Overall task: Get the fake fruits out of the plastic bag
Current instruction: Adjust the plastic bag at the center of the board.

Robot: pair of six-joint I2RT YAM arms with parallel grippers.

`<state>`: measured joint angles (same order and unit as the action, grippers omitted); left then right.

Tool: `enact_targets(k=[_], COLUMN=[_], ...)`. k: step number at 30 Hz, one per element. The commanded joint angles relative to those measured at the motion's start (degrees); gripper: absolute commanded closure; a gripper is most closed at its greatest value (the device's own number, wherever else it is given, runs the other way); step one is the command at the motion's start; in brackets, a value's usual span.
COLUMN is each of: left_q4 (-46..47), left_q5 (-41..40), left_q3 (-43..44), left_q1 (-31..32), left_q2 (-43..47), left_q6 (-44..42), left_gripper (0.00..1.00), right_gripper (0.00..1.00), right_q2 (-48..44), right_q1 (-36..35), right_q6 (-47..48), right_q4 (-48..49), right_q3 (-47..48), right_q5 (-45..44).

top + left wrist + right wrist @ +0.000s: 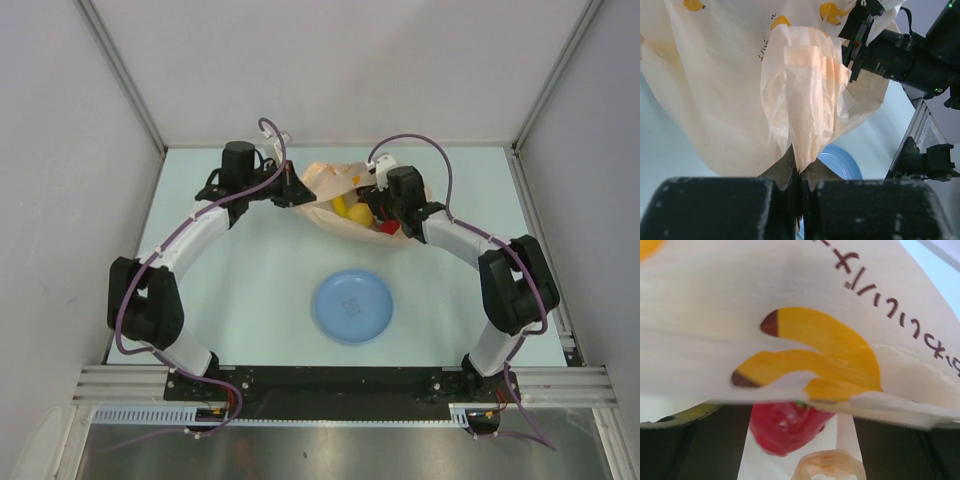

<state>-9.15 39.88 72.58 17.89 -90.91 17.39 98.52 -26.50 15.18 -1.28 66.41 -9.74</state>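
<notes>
The peach-orange plastic bag lies at the back middle of the table, its mouth toward the front. Yellow fake fruits and the red dragon fruit show in the opening. My left gripper is shut on a bunched fold of the bag and holds it up. My right gripper is open at the bag's right side. In the right wrist view the red fruit sits between my spread fingers, under the bag's printed wall. The grape bunch is hidden.
A round blue plate lies in front of the bag, and its rim shows in the left wrist view. A loose bag handle loop lies below the red fruit. Grey walls enclose the table on three sides.
</notes>
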Motion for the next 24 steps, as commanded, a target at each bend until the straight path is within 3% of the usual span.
enact_targets(k=[1, 5, 16, 17, 20, 24], left_q4=[0.9, 0.5, 0.4, 0.4, 0.6, 1.1], left_q5=[1.8, 1.9, 1.7, 1.8, 1.5, 1.8], left_q3=[2.6, 3.0, 3.1, 3.1, 3.3, 3.6], left_q1=[0.2, 0.2, 0.2, 0.3, 0.2, 0.4], left_q2=[-0.7, -0.8, -1.8, -2.0, -2.3, -3.1], left_q6=[-1.3, -1.5, -1.3, -1.2, -0.9, -0.4], left_gripper=[0.95, 0.94, 0.94, 0.94, 0.94, 0.94], right_gripper=[0.17, 0.07, 0.02, 0.18, 0.47, 0.62], right_q2=[2.0, 5.0, 7.8, 7.5, 4.9, -2.1], right_q1=[0.6, 1.5, 5.3, 5.8, 5.8, 5.3], right_q6=[-1.5, -1.8, -7.5, -7.1, -3.8, -2.5], right_q4=[3.5, 2.0, -6.5, -6.0, -5.2, -7.0], right_q3=[2.3, 3.5, 4.8, 4.9, 4.9, 5.2], right_q5=[-6.7, -6.1, -0.6, 0.3, 4.7, 12.4])
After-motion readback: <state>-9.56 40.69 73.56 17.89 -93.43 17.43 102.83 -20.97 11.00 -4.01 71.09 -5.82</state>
